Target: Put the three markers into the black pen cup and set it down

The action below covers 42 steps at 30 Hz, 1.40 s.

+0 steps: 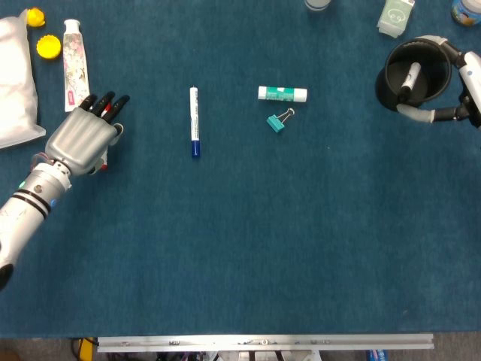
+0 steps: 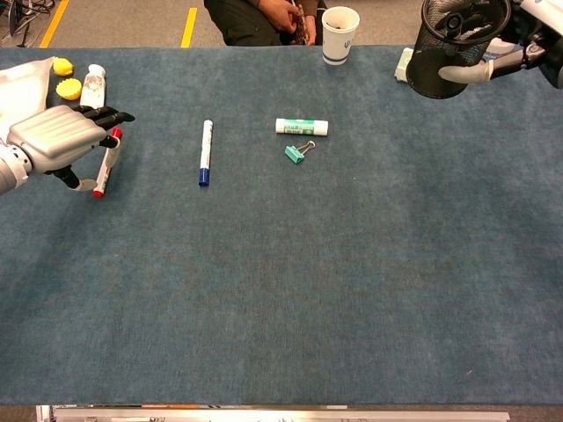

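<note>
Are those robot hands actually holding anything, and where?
The right hand grips the black pen cup around its side. The left hand covers the red marker; grip unclear.

Light: bright, even, from overhead.
Shadows: faint, short, close beneath objects.
Glare: mild sheen on the left hand [image 1: 78,139].
Focus: sharp; slight bending at 6 o'clock.
</note>
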{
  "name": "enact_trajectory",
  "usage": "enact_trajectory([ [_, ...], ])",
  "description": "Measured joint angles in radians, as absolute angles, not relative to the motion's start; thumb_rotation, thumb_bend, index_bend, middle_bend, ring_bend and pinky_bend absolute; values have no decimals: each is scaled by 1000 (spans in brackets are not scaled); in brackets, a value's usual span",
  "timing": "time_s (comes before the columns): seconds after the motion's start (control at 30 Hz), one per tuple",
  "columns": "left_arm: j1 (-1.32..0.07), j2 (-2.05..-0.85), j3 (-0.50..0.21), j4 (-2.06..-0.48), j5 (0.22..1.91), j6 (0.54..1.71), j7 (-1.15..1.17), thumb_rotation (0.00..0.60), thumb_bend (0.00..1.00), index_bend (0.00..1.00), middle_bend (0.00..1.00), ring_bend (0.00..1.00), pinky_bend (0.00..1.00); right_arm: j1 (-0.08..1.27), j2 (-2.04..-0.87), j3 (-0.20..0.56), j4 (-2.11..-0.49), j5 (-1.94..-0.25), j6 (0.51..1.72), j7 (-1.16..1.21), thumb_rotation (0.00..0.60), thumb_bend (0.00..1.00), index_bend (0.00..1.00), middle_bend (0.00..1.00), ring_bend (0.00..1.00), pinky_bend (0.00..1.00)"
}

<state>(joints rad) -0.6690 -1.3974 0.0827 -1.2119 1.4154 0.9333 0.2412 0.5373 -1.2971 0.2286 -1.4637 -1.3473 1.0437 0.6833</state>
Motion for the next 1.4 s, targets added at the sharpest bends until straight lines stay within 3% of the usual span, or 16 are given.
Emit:
enact_trajectory([
  [0.37,-683,-1436,184,-932,1712,1062,-85,600,220,465,27,0,136,540,-1301,234,-1477,-1332,1038,652,600,162,376,355,276,295],
  [0.97,-681,-1565,263,-620,1856,1186,-231,600,220,465,22,0,134,539,-1315,242,-1477,-1306,1028,612,600,162,376,355,276,295],
  [1.4,-690,-1584,302,-517,1899,1215,-271,600,220,463,22,0,129,537,-1314,249,-1480,-1297,1024,601,600,162,376,355,276,295],
])
